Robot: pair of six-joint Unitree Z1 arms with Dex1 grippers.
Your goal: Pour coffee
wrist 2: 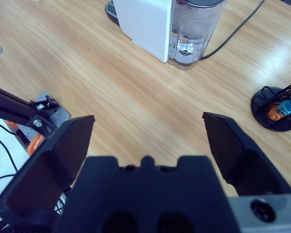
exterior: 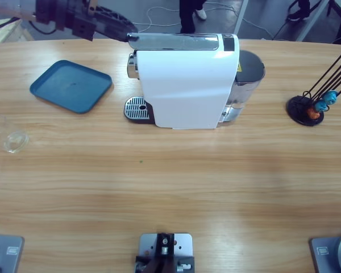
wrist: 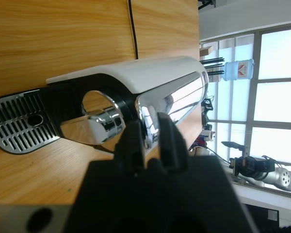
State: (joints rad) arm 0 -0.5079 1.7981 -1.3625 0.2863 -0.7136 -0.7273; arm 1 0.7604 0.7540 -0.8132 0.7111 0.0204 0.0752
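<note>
Lever contact at the coffee machine: my left gripper is reaching in from the table's far left corner and is at the free end of the chrome lever that is lying along the machine's top. Both black jaws are standing slightly apart at that chrome edge, with a gap showing between them.

My right gripper is hanging above bare table on the near side of the machine, jaws spread wide and holding nothing. It is looking toward the water tank at the machine's back end, where a dark cable is trailing away across the wood.

The machine is standing mid-table toward the far side, white body upright, with its slotted drip tray sticking out at the left end. Nothing is sitting on that grille.

A blue tray is lying flat to the left of the machine, near it but not touching. Closer to the near-left edge, well apart from both, a small clear glass is sitting on the wood. Whether it is holding any coffee I cannot tell.

A black capsule stand is sitting far right, with blue and orange capsules resting at its base.
</note>
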